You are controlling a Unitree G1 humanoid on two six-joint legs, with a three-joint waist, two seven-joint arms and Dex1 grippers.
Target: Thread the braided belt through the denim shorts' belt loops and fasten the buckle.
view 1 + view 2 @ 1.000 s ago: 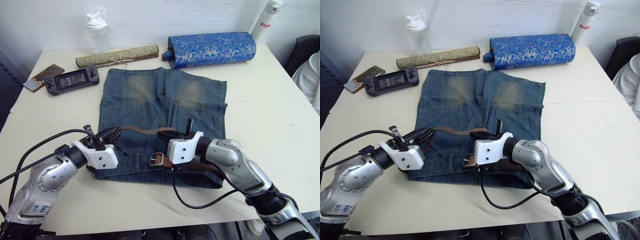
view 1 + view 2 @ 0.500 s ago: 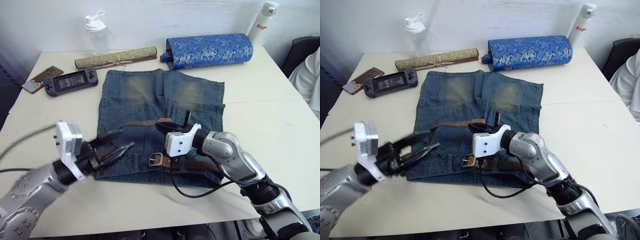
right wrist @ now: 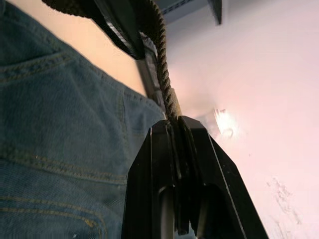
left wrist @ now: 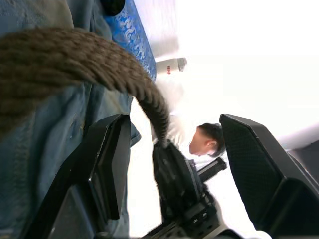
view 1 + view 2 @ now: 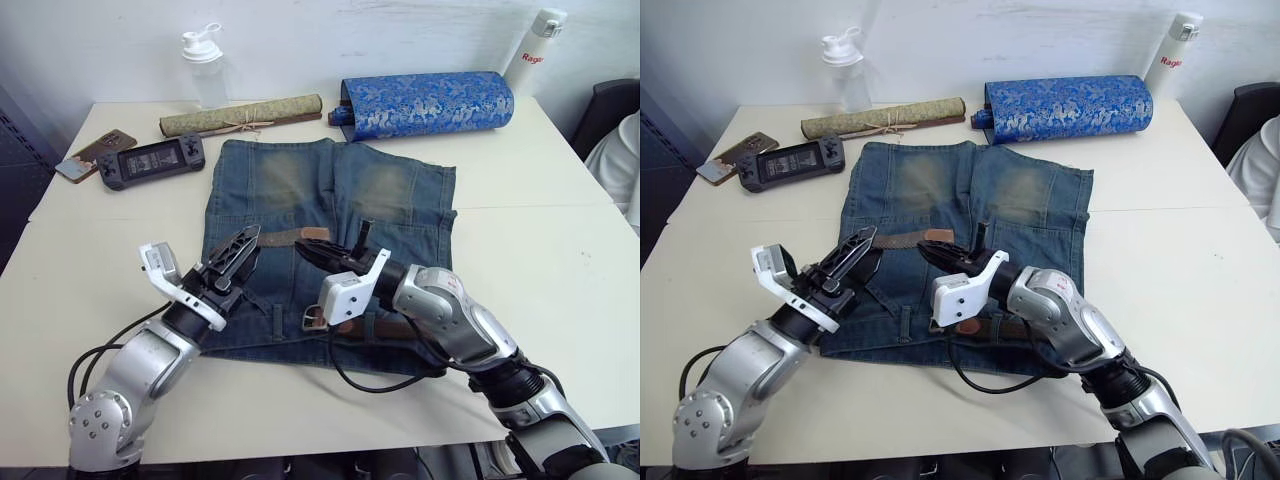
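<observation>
Right now my right pincer (image 5: 318, 254) grips the braided belt (image 5: 283, 236) over the denim shorts (image 5: 385, 195), left pincer (image 5: 240, 250) released beside it.

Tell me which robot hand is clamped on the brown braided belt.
The right hand, fingers shut on the brown braided belt; the left hand is open.

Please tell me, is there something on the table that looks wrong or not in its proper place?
Nothing is spilled or damaged. One oddity: the braided belt's free end is held up above the denim shorts, well off the waistband, while its buckle sits at the waistband. The right tool is shut on the belt; the left tool is open.
</observation>
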